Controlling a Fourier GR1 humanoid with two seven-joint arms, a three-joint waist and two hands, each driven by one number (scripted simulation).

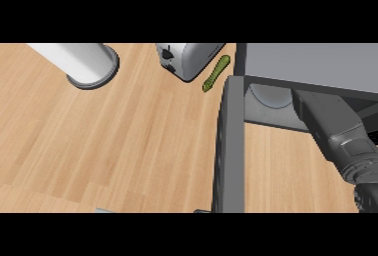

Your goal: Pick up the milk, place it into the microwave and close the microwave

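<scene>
The microwave stands at the upper right, seen from above by its grey top. Its door is swung open and shows edge-on as a dark grey strip running toward me. Inside, part of the round turntable is visible. My right forearm comes up from the lower right corner and passes into the microwave's opening. The microwave's top hides the right hand. No milk shows anywhere. My left hand is out of the picture.
A silver toaster stands at the back, left of the microwave. A green vegetable lies between them. A pale cylinder on a round grey base stands at the back left. Bare wooden counter lies left of the door.
</scene>
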